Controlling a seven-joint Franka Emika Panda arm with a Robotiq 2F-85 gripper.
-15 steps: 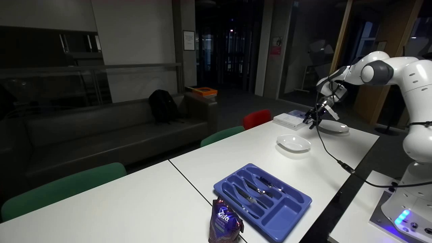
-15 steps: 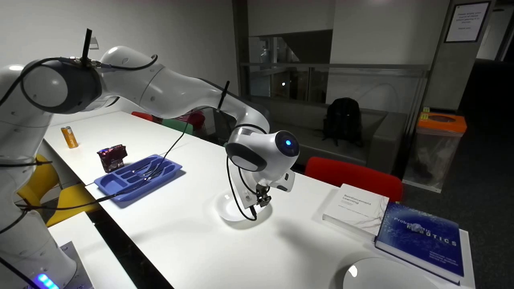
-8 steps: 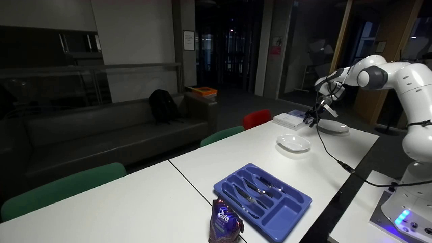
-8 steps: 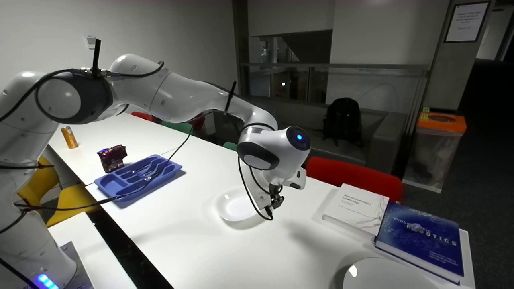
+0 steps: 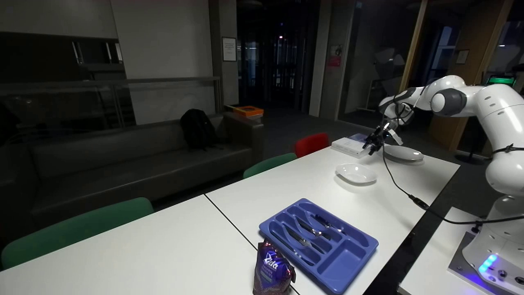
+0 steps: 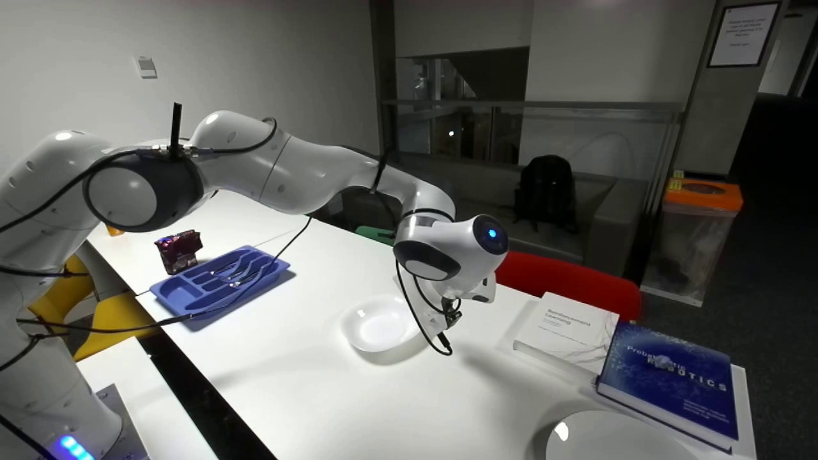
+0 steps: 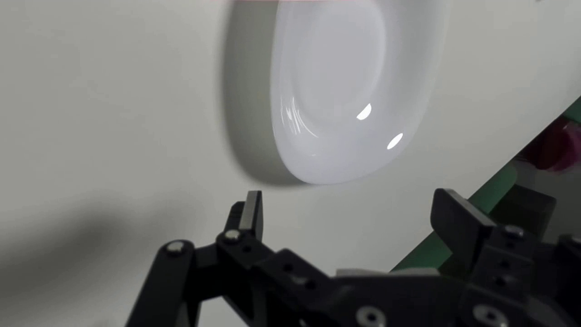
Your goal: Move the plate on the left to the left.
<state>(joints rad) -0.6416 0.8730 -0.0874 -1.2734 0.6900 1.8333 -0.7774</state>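
- Plate (image 6: 377, 325): on the table (image 6: 319, 409), between the edge by the red chair (image 6: 565, 276) and the edge by the robot's base (image 6: 61, 399).
- Probably light, stiff, slippery, breakable; best pinched across its rim (image 7: 327, 179).
- Gripper (image 7: 348, 195): fingers (image 7: 456, 220) wide apart, holding nothing.
- Against a second ago, the arm (image 6: 313, 179) is lower, the gripper nearer the chair-side edge; plate unmoved.

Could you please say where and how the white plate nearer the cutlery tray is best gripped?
I'd come from above and pinch the plate by its raised rim, left edge in the wrist view, the open claw straddling it: that edge runs roughly square to the closing direction, and its shadow suggests it stands off the table.
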